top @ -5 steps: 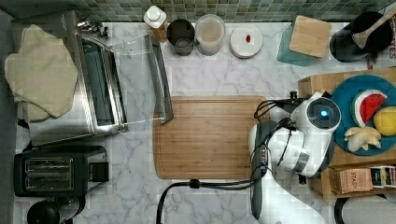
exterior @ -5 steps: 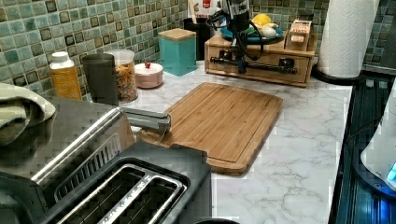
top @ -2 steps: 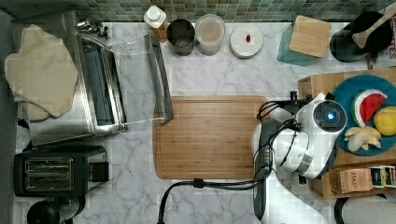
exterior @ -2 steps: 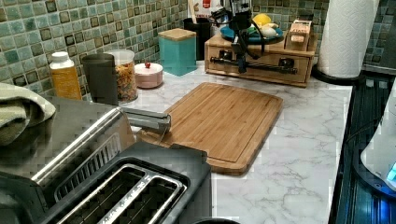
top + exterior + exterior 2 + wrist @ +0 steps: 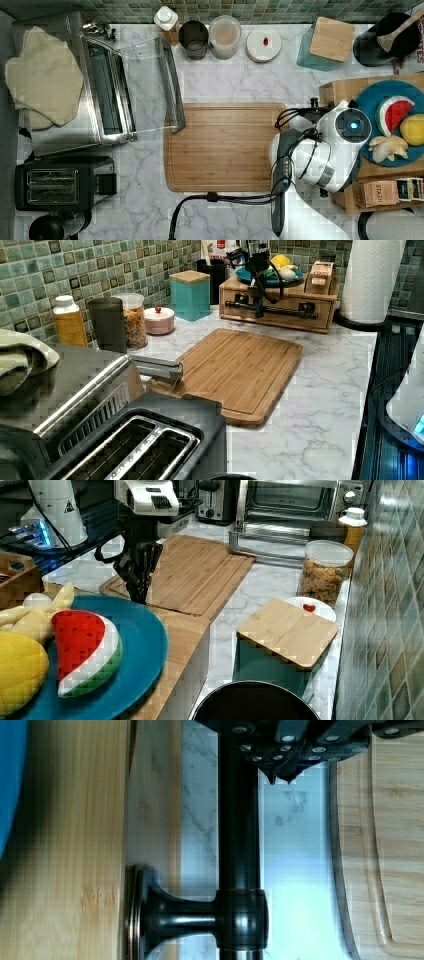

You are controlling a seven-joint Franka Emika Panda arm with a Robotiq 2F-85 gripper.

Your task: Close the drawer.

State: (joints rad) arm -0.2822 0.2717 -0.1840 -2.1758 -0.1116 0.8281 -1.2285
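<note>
Drawer: drawer (image 5: 280,304) sits in the light-wood stand (image 5: 235,286) at the far end of the counter in the left view; its front looks flush or nearly flush with the stand, so little travel seems left.
Handle: dark bar handle (image 5: 239,845) runs across the drawer front on a round post.
Gripper: gripper (image 5: 259,292) hangs just in front of the drawer, at the bar; in the wrist view its tips meet the bar, and the jaws are shut together.
Step in hand: likely the last of the push, or the end of it.
Next move: a short press straight toward the stand if any gap remains, then a clean release off the bar.
Around: blue plate (image 5: 372,100) with toy fruit rests on top of the stand; bamboo cutting board (image 5: 225,147) lies on the marble just beside the stand.
</note>
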